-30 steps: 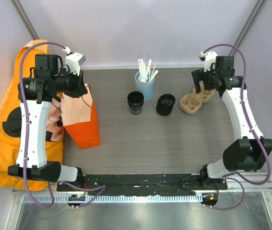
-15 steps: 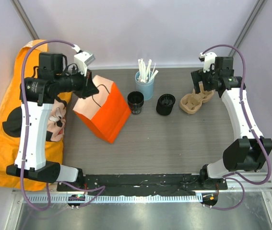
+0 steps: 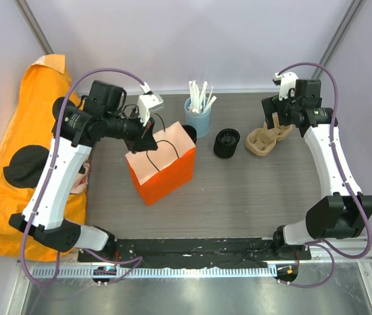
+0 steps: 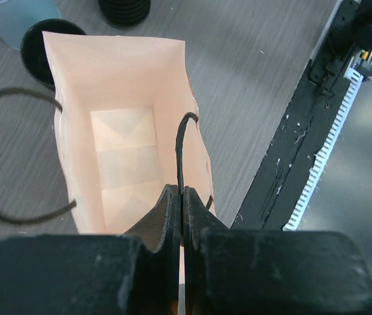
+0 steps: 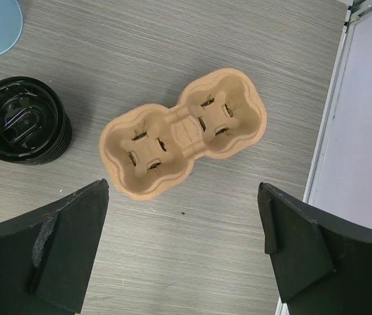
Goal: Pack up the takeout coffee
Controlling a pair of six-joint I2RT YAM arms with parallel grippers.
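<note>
An orange paper bag (image 3: 167, 176) with a pale pink inside (image 4: 123, 157) is upright at the table's left-centre, mouth open. My left gripper (image 3: 147, 134) (image 4: 182, 193) is shut on one of its thin black cord handles (image 4: 179, 147); the other handle loops free. I cannot tell whether the bag rests on the table or hangs. A black coffee cup (image 3: 190, 130) (image 4: 41, 42) shows partly behind the bag. A stack of black lids (image 3: 226, 142) (image 5: 21, 121) sits to its right. My right gripper (image 3: 277, 119) (image 5: 182, 190) hovers open over a brown pulp cup carrier (image 3: 268, 139) (image 5: 182, 134).
A light blue cup (image 3: 197, 119) of white stirrers stands at the back centre. An orange cloth (image 3: 15, 164) with black patches is heaped off the table's left edge. White walls close in the back and both sides.
My left arm has swung the orange bag rightward from beside the cloth to the table's middle-left, turning it; it now covers most of the black cup. The right arm has stayed still.
</note>
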